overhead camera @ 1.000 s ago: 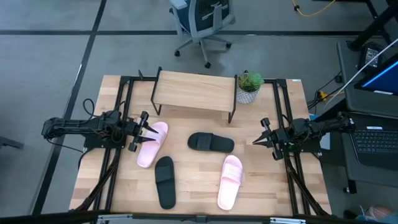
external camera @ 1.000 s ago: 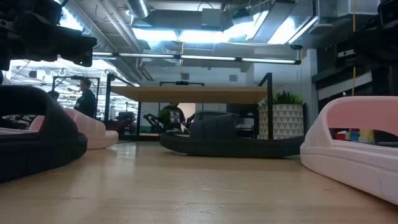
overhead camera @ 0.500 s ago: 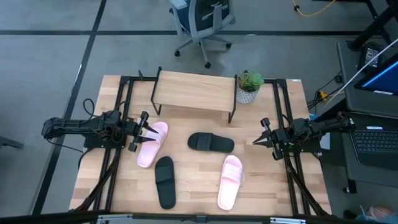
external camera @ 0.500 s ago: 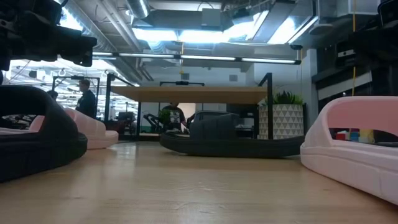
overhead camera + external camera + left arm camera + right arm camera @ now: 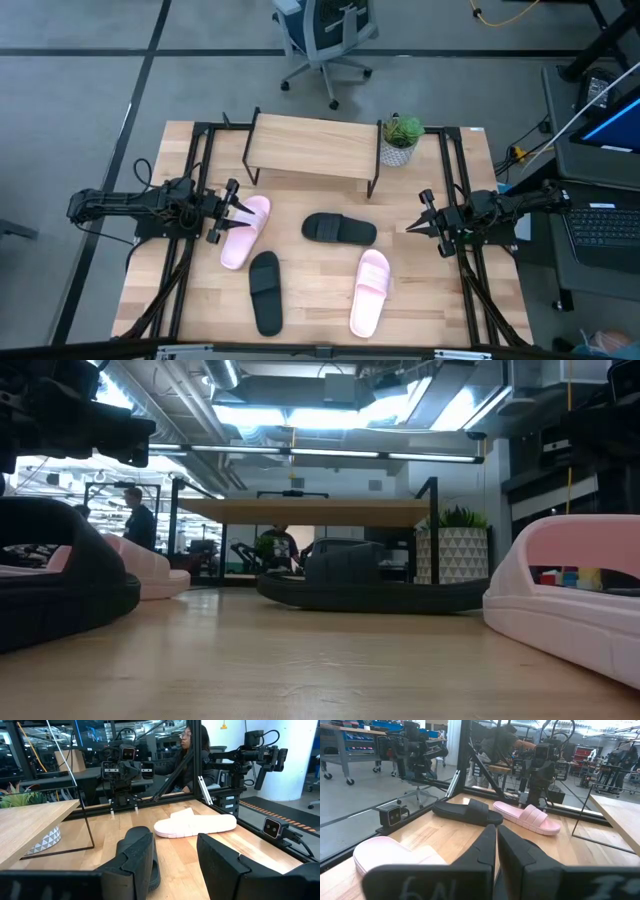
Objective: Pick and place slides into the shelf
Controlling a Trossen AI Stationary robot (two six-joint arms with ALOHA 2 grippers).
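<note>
Left gripper (image 5: 243, 209), fingers spread, hovers over a pink slide (image 5: 243, 232); right gripper (image 5: 413, 227), fingers pressed together, holds nothing.

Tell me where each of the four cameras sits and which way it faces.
High view: overhead, straight down; both arms, left gripper by a pink slide, right gripper.
Low view: table height, facing the shelf; both grippers partly shown at the top corners.
Left wrist view: across the table past its open fingers toward the right arm.
Right wrist view: opposite way, past its shut fingers.
Shared: the centre black slide appears in every view.
</note>
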